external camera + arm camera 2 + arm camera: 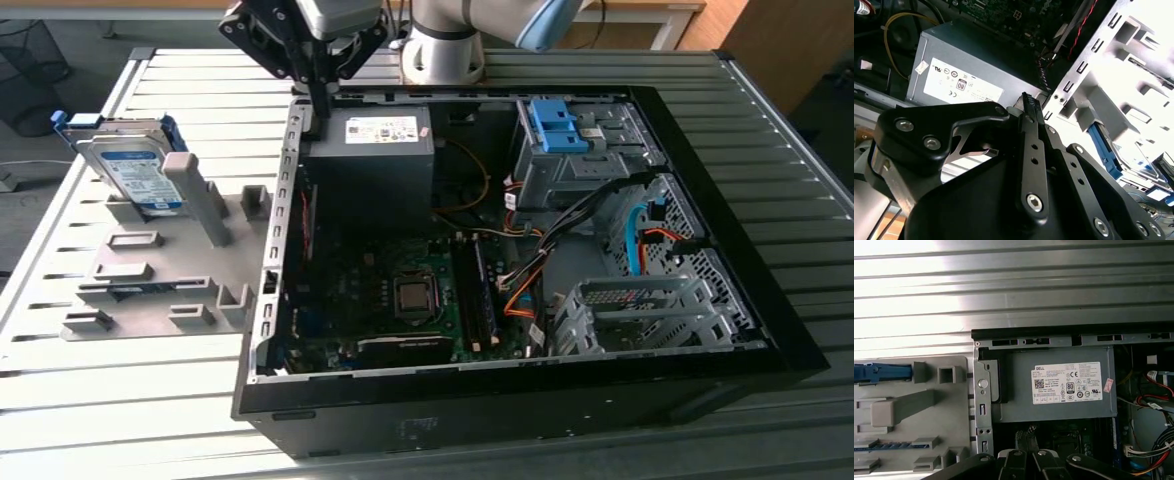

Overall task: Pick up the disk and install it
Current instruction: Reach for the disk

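The disk [130, 166], a silver drive with a white-and-blue label and blue rails, stands on edge against a post of the grey fixture plate [200, 262] at the exterior view's left. Its blue rail [880, 373] appears edge-on in the first wrist view. My gripper [322, 112] hangs above the far left corner of the open computer case [747, 300], right of the disk and apart from it. Its black fingertips [1019, 436] are pressed together with nothing between them. In the second wrist view the gripper [1028, 100] points at the case wall beside the power supply.
A grey power supply [379, 150] with a white sticker sits in the case directly below the gripper. A blue bracket [554, 126] sits in the drive bay at the far right, with metal cages [641, 312] and cables nearby. The slatted metal table [120, 400] surrounds everything.
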